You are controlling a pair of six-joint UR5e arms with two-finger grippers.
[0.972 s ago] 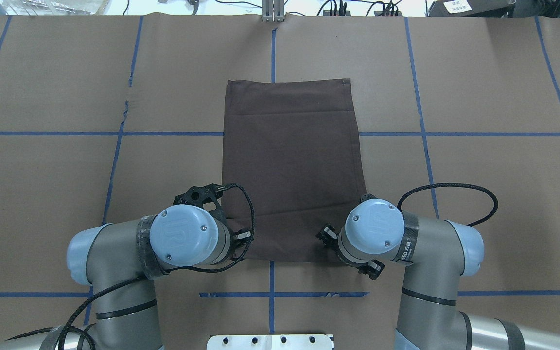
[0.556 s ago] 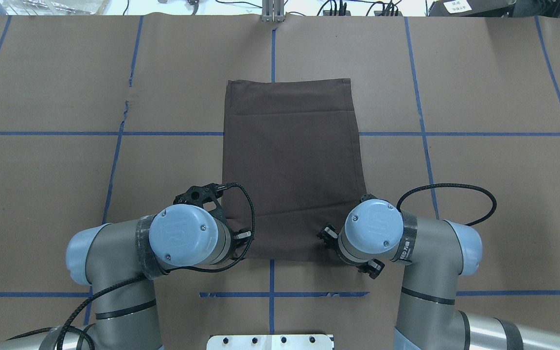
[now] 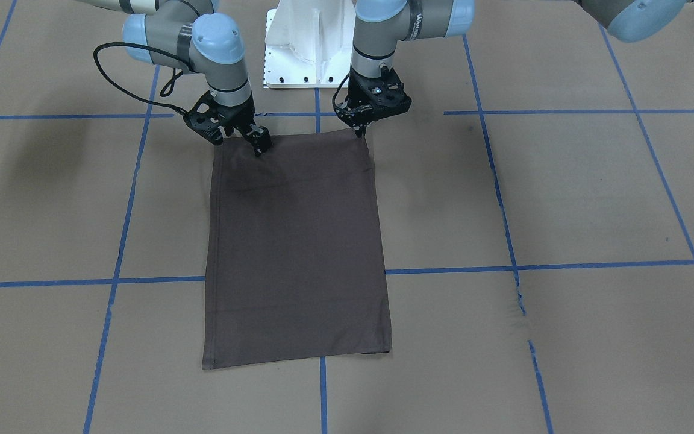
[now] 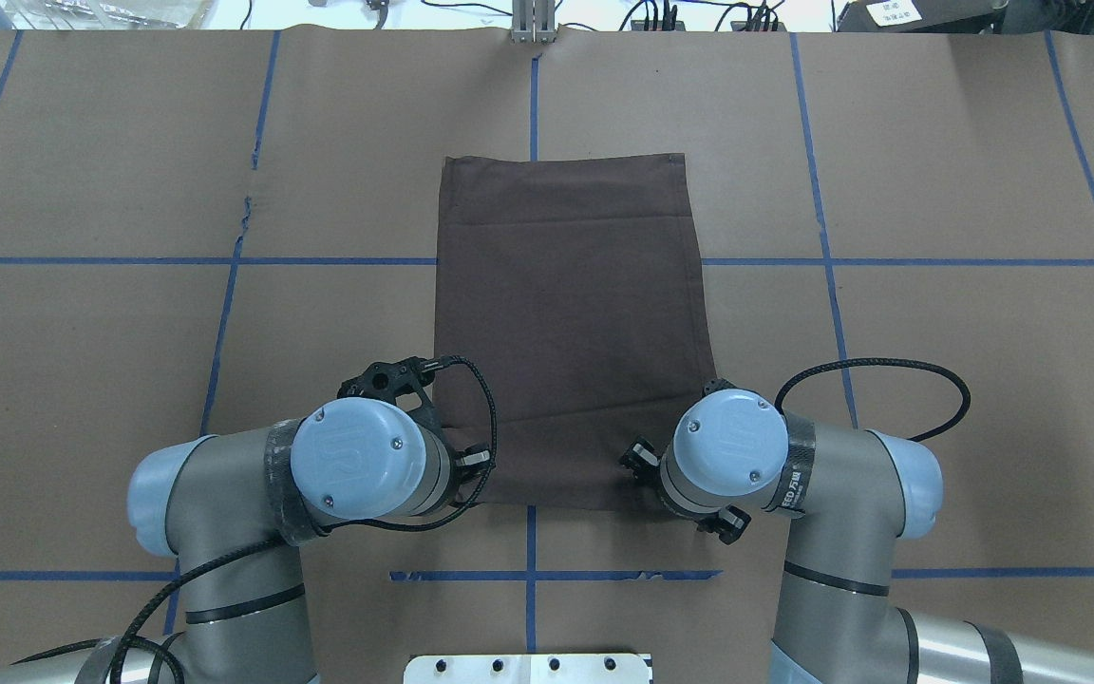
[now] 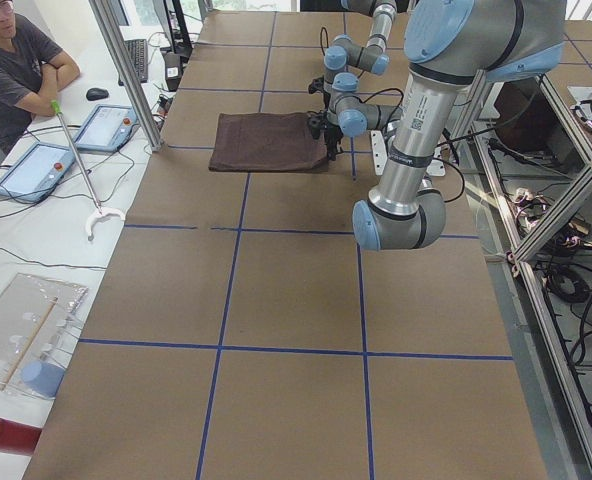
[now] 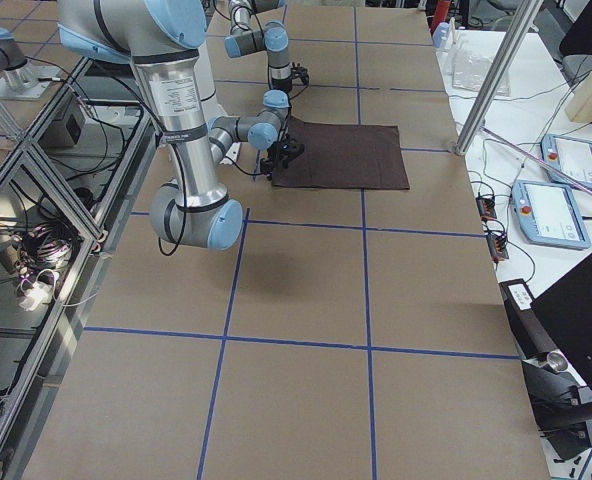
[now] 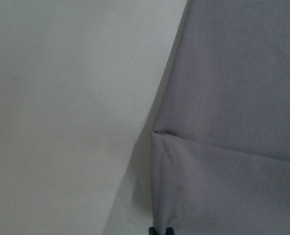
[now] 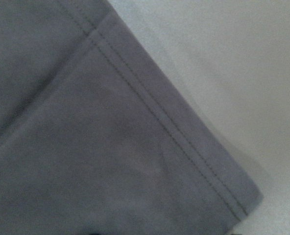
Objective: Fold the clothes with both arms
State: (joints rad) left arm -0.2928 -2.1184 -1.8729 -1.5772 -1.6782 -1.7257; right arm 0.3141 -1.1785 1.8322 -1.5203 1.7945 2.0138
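Shirt [image 4: 571, 323]: folded rectangle, lying flat at the middle of the table [image 4: 82, 380]. Its left corner toward the robot's edge is being pinched by the left claw [image 3: 360, 129], fingers almost together. Its right corner is being straddled by the right claw [image 3: 241, 141], fingers wide apart, nothing held.

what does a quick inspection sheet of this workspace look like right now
surface: brown paper table with a blue tape grid and a small tear
job's things: dark T-shirt lying flat, folded to a rectangle
clutter: nothing seen
pincers: left pincer at one robot-side corner, state unclear; right pincer open over the other corner
cables: black cable loops off the right wrist; left cable arcs over the shirt's edge
surroundings: seated person and tablets at a side desk
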